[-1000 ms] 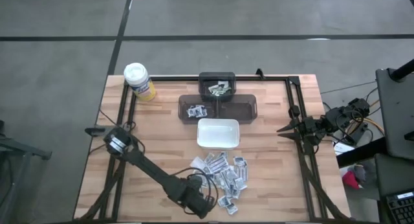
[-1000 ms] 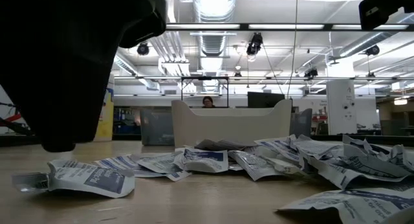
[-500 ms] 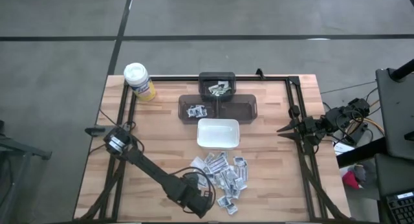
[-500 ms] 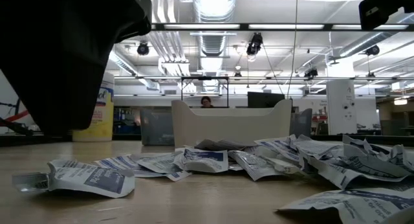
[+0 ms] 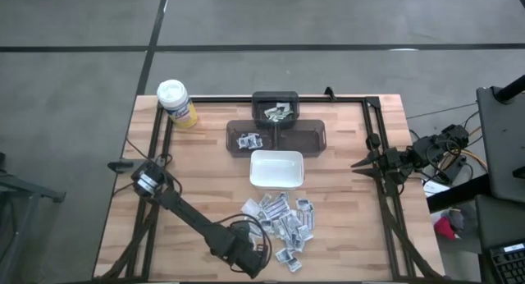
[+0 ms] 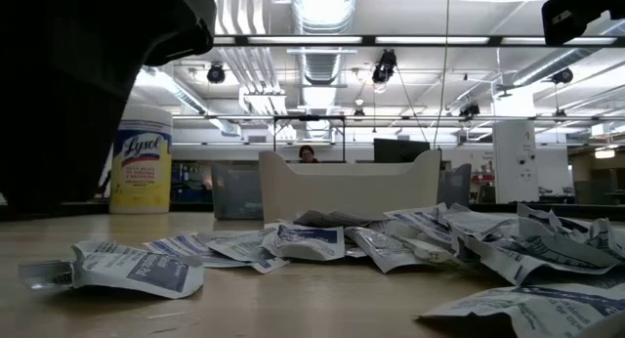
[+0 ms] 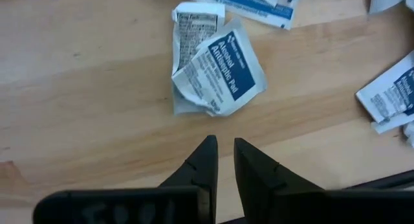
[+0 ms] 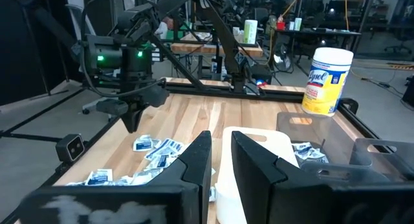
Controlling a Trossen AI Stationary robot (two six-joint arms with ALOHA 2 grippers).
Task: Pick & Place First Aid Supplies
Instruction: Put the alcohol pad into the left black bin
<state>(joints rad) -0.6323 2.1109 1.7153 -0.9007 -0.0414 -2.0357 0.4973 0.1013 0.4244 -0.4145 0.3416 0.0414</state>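
Lettering first: the yellow canister (image 6: 142,172) at the far left corner of my table (image 5: 205,177) reads "Lysol" on its label, and the crumpled packet (image 7: 217,68) just ahead of my left fingers carries a blue panel that seems to say "Alcohol Antiseptic Pad", with fine print I cannot make out on the white flap behind it.

My left arm reaches out long and low from its base on the left edge toward the near side of the table, and my left gripper (image 7: 220,160) hangs just above the bare wood, pointing down. Its fingers stand nearly together with only a slim gap, clasping nothing. That crumpled packet lies flat on the wood, a little beyond the tips and apart from them. The main scatter of packets (image 5: 283,218) spreads to my right of that gripper, between it and the white dish (image 5: 276,169).

My right arm waits at the right edge of the table, well apart from the supplies; my right gripper (image 8: 220,153) shows a narrow gap between its fingers and carries nothing.
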